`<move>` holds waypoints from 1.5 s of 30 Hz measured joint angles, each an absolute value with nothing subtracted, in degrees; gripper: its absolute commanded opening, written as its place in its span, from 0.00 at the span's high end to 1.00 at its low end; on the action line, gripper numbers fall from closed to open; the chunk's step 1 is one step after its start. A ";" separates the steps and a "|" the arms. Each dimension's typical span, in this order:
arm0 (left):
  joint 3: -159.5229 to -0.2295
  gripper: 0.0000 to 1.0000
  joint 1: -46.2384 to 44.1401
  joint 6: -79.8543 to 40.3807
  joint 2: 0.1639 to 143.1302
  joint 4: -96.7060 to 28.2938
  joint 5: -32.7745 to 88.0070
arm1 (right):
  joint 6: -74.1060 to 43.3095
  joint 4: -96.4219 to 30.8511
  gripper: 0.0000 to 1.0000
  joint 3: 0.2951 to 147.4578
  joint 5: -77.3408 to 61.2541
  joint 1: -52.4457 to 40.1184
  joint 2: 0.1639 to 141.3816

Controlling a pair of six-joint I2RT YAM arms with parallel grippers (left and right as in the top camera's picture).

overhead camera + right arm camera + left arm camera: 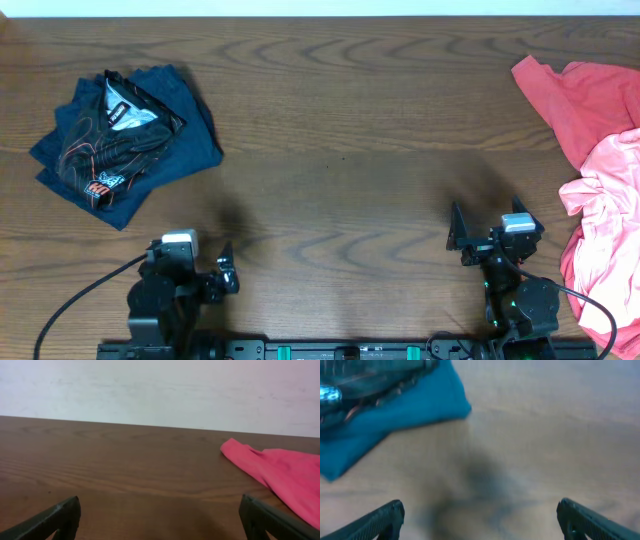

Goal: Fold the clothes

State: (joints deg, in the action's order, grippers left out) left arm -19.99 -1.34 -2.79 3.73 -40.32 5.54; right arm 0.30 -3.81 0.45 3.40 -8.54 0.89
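The black jersey (pixel 112 135) lies bundled on a navy garment (pixel 192 140) at the counter's (pixel 340 130) far left, and coral-pink shirts (pixel 600 150) are heaped at its right edge. Near the front edge, the left gripper (pixel 480 512) and right gripper (pixel 160 510) both gape wide, holding nothing.

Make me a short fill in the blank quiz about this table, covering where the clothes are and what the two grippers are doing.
1. The black jersey lies on top of the navy-blue garments on the robot's ____ side of the table.
2. The coral-pink shirts lie crumpled along the table's ____ edge.
3. The left gripper and the right gripper are both ____ and hold nothing.

Missing words: left; right; open
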 measured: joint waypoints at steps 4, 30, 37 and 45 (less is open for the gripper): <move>-12.82 0.02 -1.28 -2.72 1.87 -25.67 5.52 | 0.30 -3.84 0.01 0.45 3.40 -8.54 0.89; -0.80 0.02 -1.28 0.05 0.58 -0.97 5.56 | 0.32 -3.81 0.01 0.45 3.40 -8.54 0.91; -0.80 0.02 -1.28 0.05 0.58 -0.97 5.56 | 0.30 -3.81 0.01 0.45 3.40 -8.54 0.91; -0.80 0.02 -1.28 0.05 0.58 -0.97 5.56 | 0.32 -3.81 0.01 0.45 3.38 -8.54 0.91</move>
State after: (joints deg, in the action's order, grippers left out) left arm -0.80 -1.28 0.05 0.58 -0.97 5.56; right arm 0.32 -3.81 0.45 3.38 -8.54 0.91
